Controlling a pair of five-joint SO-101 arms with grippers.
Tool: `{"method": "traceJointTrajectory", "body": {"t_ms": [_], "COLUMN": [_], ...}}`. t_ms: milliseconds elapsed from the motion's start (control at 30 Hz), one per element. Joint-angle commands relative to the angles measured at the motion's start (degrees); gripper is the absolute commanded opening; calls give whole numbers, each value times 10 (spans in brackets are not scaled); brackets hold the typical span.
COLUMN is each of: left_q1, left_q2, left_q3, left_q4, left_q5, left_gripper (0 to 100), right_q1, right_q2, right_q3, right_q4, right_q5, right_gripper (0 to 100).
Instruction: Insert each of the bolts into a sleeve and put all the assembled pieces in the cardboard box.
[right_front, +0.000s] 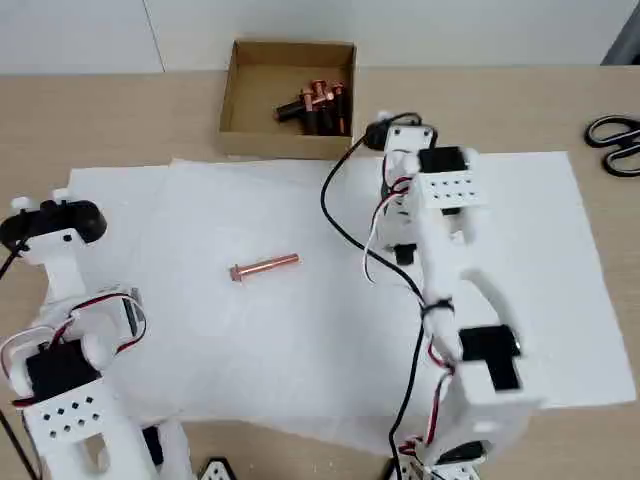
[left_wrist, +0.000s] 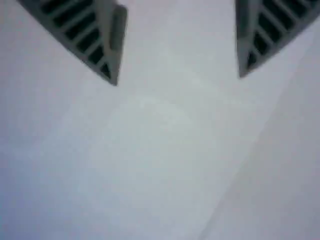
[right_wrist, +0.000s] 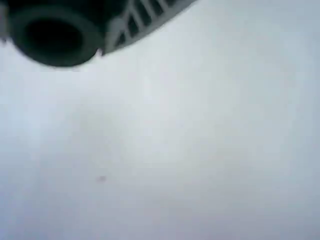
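One copper bolt (right_front: 265, 267) lies on the white paper (right_front: 250, 340), left of the middle. The cardboard box (right_front: 240, 100) at the back holds several assembled copper-and-black pieces (right_front: 318, 108). A black sleeve (right_wrist: 55, 35) shows end-on, close above the paper, with my right gripper (right_wrist: 95, 35) shut on it. In the high view that gripper (right_front: 402, 250) hangs under the folded right arm, right of the bolt. My left gripper (left_wrist: 177, 75) is open over bare paper, its fingers (left_wrist: 102, 45) wide apart with nothing between them. It sits at the paper's left edge (right_front: 45, 225).
Black scissors (right_front: 615, 140) lie on the wooden table at the far right. A black cable (right_front: 345, 225) loops over the paper beside the right arm. The paper between the bolt and the front edge is bare.
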Motion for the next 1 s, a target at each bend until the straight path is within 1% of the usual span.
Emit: {"method": "traceJointTrajectory", "body": {"t_ms": [0, 100, 233, 400, 433, 467, 567, 600, 700, 767, 867, 967], "left_q1": [5, 31, 93, 172, 195, 220, 280, 302, 363, 381, 396, 403], "left_q2": [-2, 39, 173, 351, 379, 402, 453, 462, 483, 496, 527, 578], "left_q3": [-50, -89, -168, -297, -322, -349, -397, -403, -405, -405, -404, -404], "left_q4": [10, 32, 56, 76, 81, 84, 84, 83, 71, 56, 26, 23], "left_q5": [-3, -3, 4, 63, 88, 131, 293, 317, 350, 388, 473, 543], "left_gripper": [148, 155, 160, 160, 160, 160, 160, 160, 160, 160, 160, 161], "right_q1": [1, 2, 13, 48, 54, 58, 68, 72, 76, 76, 76, 76], "right_q2": [-92, -129, -158, -164, -162, -162, -162, -162, -162, -162, -162, -161], "right_q3": [-5, -5, -5, -3, -3, -3, -3, -3, -3, -3, -3, -3], "right_q4": [17, 33, 45, 52, 55, 61, 69, 69, 69, 69, 67, 67], "right_q5": [22, 33, 33, 35, 33, 33, 33, 33, 32, 32, 32, 32], "right_gripper": [5, 5, 5, 5, 5, 5, 5, 5, 5, 5, 5, 5]}}
